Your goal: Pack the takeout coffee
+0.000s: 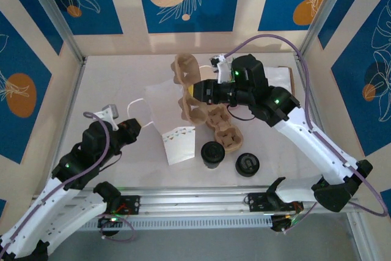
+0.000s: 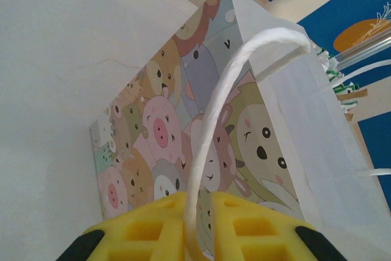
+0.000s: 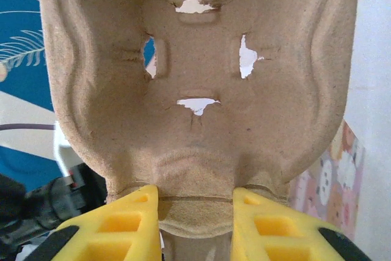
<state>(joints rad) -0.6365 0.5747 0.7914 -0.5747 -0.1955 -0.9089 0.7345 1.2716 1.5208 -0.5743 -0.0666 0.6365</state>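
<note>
A takeout coffee (image 1: 212, 154), a cup under a round black lid, stands on the table near the front. My right gripper (image 1: 194, 91) (image 3: 195, 197) is shut on the rim of a brown pulp cup carrier (image 1: 188, 74) (image 3: 195, 59) and holds it upright above the table, beside the bag's mouth. My left gripper (image 1: 135, 128) (image 2: 198, 197) is shut on the white handle (image 2: 214, 120) of a paper bag (image 1: 165, 111) (image 2: 159, 132) printed with cartoon animals.
More brown pulp carrier (image 1: 223, 128) lies flat on the table just right of the bag. A second black lid (image 1: 247, 164) sits to the right of the coffee; I cannot tell whether a cup is under it. Frame posts (image 1: 55, 16) and walls enclose the table.
</note>
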